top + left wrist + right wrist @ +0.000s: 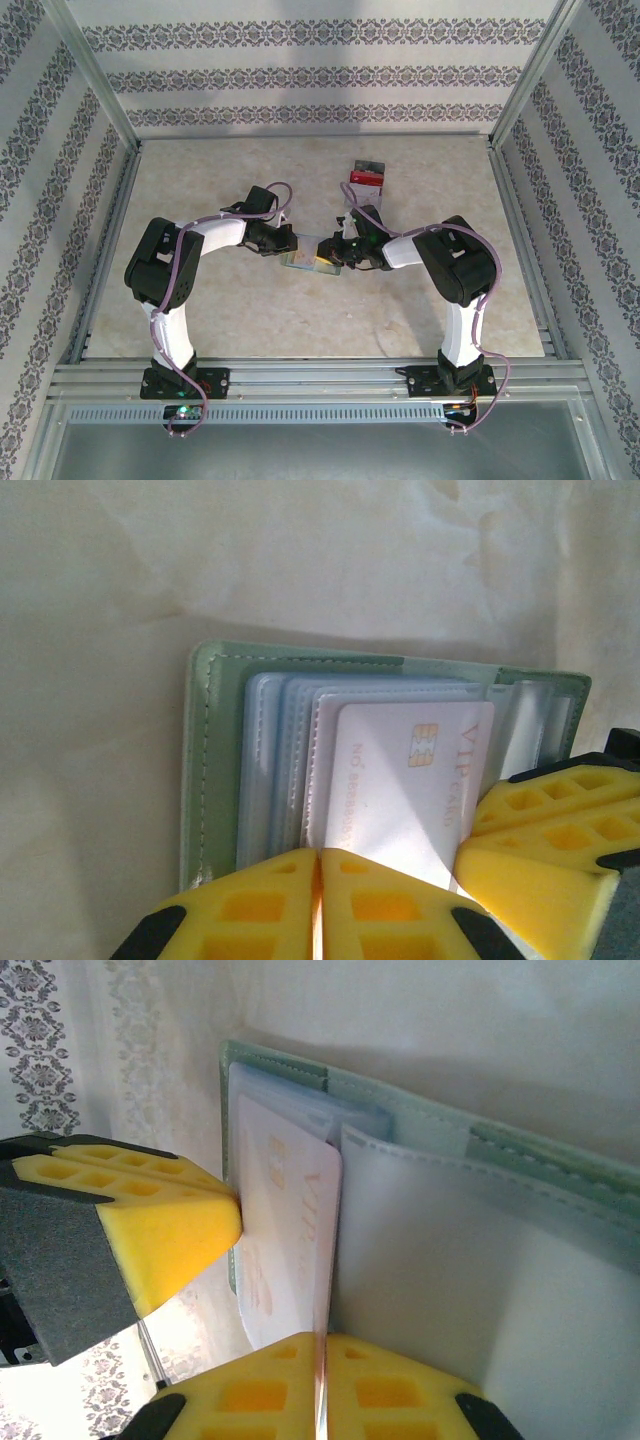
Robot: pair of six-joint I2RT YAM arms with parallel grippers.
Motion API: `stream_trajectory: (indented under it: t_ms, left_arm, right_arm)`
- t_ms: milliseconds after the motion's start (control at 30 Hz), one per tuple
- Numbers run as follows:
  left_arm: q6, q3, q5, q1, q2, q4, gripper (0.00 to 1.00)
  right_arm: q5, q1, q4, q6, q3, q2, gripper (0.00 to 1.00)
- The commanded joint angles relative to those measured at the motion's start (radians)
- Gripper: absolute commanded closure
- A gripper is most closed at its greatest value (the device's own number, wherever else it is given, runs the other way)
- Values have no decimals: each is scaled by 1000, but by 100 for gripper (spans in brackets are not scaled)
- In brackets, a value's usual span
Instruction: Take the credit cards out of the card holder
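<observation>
Left gripper (288, 243) and right gripper (338, 252) meet at the card holder (305, 263), mid-table, seen from above. Left wrist: left gripper (318, 900) fingers pressed together, pinching the open card holder's (215, 760) near edge, with a white credit card (410, 770) lying against its sleeves. Right wrist: right gripper (320, 1390) clamped on that credit card's (290, 1220) edge.

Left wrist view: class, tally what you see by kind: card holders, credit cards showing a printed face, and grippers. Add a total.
Card holder: 1
Credit card showing a printed face: 1
Grippers: 2, the left gripper and the right gripper
Total: 4
</observation>
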Motion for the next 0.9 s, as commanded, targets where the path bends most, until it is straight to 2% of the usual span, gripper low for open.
stream_trajectory:
  t_ms: [0, 200, 400, 500, 667, 867]
  left_arm:
    - [29, -4, -68, 7, 43, -73, 89]
    - [30, -3, -78, 8, 47, -81, 89]
    - [29, -1, -79, 8, 52, -82, 89]
    - [32, 1, -80, 7, 52, -82, 89]
    - [30, -2, -78, 7, 52, -82, 89]
    - [31, 2, -79, 8, 51, -84, 89]
  right_arm:
    - [7, -3, 19, 4, -22, 26, 94]
    - [10, -10, 26, 4, -42, 6, 99]
    - [17, -20, 34, 2, -71, -16, 99]
    - [15, -22, 44, 6, -78, -15, 94]
    - [7, -21, 74, 19, -81, -4, 75]
    - [5, -21, 87, 28, -70, 26, 75]
